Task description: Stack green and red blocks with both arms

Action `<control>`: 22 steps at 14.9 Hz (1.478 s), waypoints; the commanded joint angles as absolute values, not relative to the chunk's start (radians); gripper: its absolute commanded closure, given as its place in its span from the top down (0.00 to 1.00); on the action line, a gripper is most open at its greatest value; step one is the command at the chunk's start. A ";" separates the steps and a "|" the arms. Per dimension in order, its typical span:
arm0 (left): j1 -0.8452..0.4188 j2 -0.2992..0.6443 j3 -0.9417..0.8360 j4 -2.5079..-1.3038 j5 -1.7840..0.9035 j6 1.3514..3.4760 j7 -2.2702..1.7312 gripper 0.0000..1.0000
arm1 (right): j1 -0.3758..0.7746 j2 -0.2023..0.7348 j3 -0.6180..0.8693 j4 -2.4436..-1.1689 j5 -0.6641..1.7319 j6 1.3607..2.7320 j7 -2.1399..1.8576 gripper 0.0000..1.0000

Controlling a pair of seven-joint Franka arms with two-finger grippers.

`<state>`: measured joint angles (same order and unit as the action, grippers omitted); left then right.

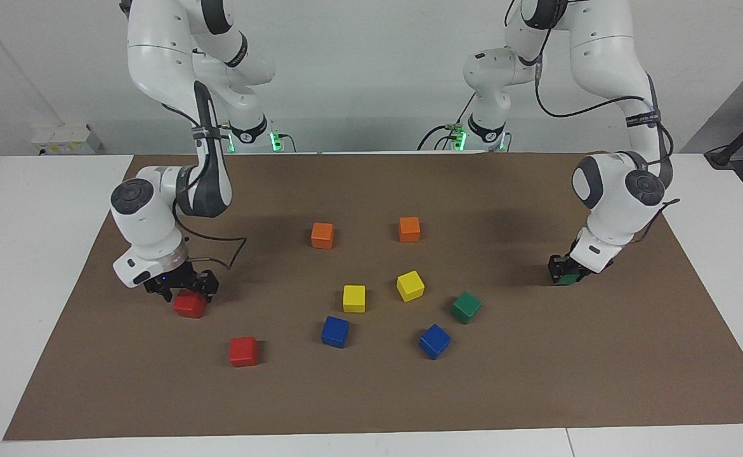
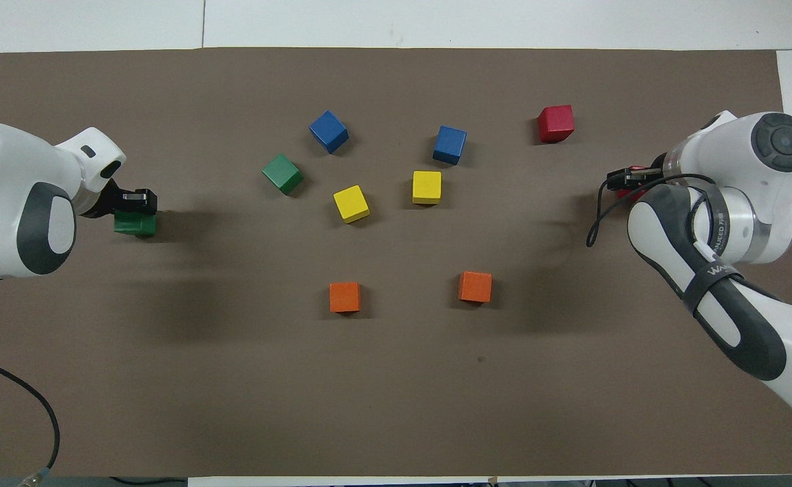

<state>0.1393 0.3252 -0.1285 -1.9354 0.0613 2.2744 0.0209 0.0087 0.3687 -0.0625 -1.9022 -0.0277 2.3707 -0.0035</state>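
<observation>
The left pincer (image 1: 565, 274) gripped a green block (image 1: 570, 278) low over the brown mat (image 1: 536, 381) on the worktop. The right pincer (image 1: 181, 289) stood wide just above a red block (image 1: 188, 305) (resting on the mat). A second red block (image 1: 243, 351) lay near it; a second green block (image 1: 466, 307) lay well apart from the left pincer.

Cubes (image 1: 353, 298) on a plain brown mat (image 1: 536, 393) — two each of red, dark green, blue, yellow, orange.

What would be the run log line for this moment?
left gripper: shut on green block | right gripper: open over red block
</observation>
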 commanded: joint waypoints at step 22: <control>-0.187 0.495 -0.123 -1.536 0.092 2.071 -0.852 1.00 | 0.161 0.810 -0.041 -1.134 -0.071 1.991 0.083 1.00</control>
